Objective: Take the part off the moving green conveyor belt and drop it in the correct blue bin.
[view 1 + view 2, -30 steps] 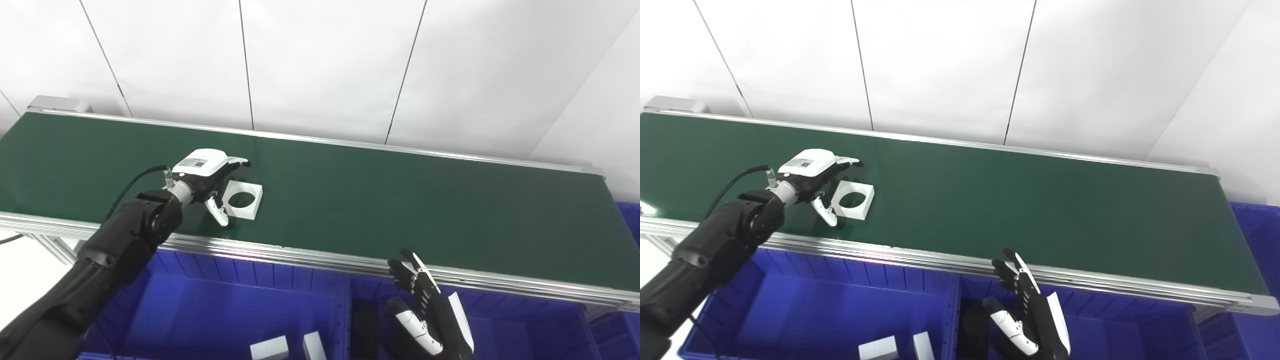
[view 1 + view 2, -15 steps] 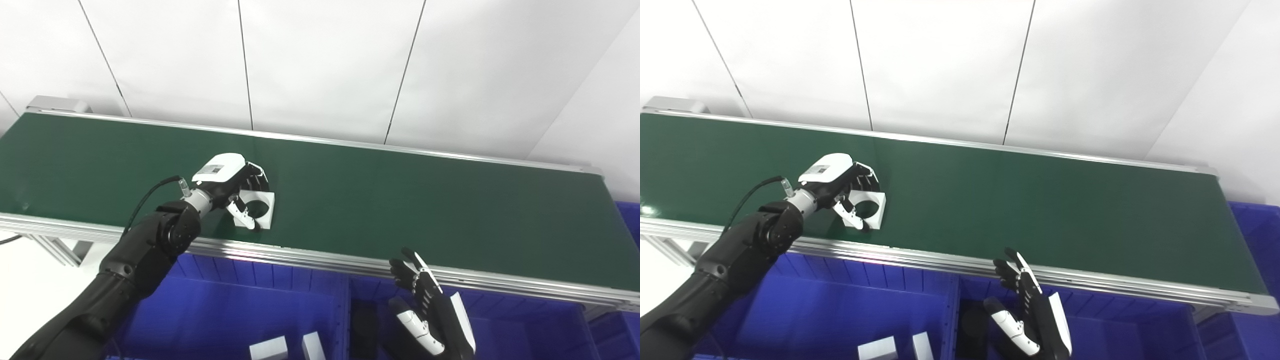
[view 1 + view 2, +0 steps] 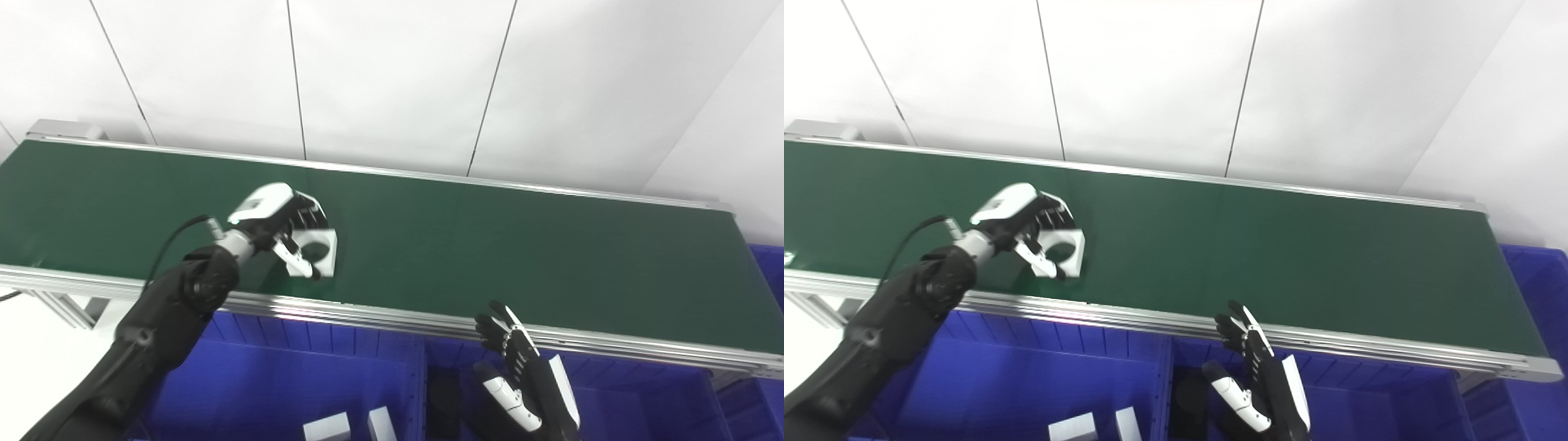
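The left arm (image 3: 153, 324) comes in from about seven o'clock and reaches up over the near rail (image 3: 380, 315) of the green conveyor belt (image 3: 490, 245). At its end the left hand (image 3: 278, 223) has its fingers (image 3: 309, 214) curled over the far edge of the part (image 3: 321, 254), a white square plate with a round hole through its middle, while the thumb presses the near edge from about six o'clock, so the hand is clamped on the part. The part sits at about three o'clock of the hand, over the belt's near half; whether it is lifted clear of the belt or touching it cannot be told. Below the rail, at about six o'clock of the hand, the left blue bin (image 3: 275, 380) holds two white blocks (image 3: 327, 425) near the bottom edge. Just to its right, a second blue bin (image 3: 643, 404) lies under the right hand (image 3: 1258, 383), which hangs at about five o'clock of the scene with its fingers spread apart and pointing up toward the rail, holding nothing. A dark object (image 3: 1188, 398) rests in that bin at nine o'clock of the right hand, too dim to identify. Behind the belt stands a white panelled wall (image 3: 392, 79).
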Robot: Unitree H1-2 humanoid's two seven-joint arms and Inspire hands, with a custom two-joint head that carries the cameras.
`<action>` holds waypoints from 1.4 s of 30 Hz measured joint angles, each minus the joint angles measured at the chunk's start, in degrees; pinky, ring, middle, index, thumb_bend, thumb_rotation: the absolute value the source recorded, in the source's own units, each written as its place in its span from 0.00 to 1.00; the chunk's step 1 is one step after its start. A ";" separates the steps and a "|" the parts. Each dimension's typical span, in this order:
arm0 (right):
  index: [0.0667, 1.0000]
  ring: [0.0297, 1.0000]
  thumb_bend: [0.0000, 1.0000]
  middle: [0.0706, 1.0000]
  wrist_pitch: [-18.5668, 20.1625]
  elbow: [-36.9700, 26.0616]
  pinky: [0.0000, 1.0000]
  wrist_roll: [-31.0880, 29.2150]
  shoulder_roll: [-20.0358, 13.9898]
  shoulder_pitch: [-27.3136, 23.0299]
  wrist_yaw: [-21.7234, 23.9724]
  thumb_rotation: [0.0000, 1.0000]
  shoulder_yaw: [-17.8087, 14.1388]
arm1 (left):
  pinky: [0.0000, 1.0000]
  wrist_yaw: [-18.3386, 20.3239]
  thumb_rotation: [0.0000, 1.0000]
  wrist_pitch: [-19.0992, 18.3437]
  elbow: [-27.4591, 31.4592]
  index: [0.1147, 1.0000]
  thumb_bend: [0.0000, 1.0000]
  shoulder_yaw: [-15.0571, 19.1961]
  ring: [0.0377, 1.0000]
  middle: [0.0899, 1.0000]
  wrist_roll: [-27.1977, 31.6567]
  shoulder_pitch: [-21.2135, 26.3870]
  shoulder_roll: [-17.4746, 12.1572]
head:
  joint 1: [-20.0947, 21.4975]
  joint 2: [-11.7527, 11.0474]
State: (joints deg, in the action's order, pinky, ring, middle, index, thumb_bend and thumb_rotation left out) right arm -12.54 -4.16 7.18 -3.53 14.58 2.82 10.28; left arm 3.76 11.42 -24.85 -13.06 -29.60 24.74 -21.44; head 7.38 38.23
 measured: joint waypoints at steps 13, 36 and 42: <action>0.92 0.83 0.70 0.83 0.03 0.00 0.81 1.76 1.85 -0.21 -1.08 0.70 0.10 | 0.42 -1.51 0.00 2.80 18.40 0.40 0.50 6.07 0.44 0.46 12.93 -12.14 6.51 | 5.98 1.31; 0.93 0.84 0.68 0.84 2.50 -4.01 0.85 3.84 3.81 0.56 -1.27 0.68 0.39 | 0.49 9.93 0.00 0.70 21.56 0.39 0.50 -5.36 0.45 0.49 3.35 -25.89 5.28 | 11.26 5.10; 0.92 0.84 0.68 0.83 3.81 -4.86 0.84 3.80 3.76 0.64 -1.26 0.68 0.37 | 0.46 12.12 0.00 -7.22 22.54 0.42 0.50 -7.61 0.42 0.49 -2.54 -25.89 5.35 | 11.08 5.80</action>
State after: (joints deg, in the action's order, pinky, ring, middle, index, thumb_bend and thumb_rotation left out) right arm -8.73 -9.02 10.98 0.23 15.22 1.56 10.66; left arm 15.88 4.20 -2.31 -20.67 -32.14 -1.14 -16.09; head 18.46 44.03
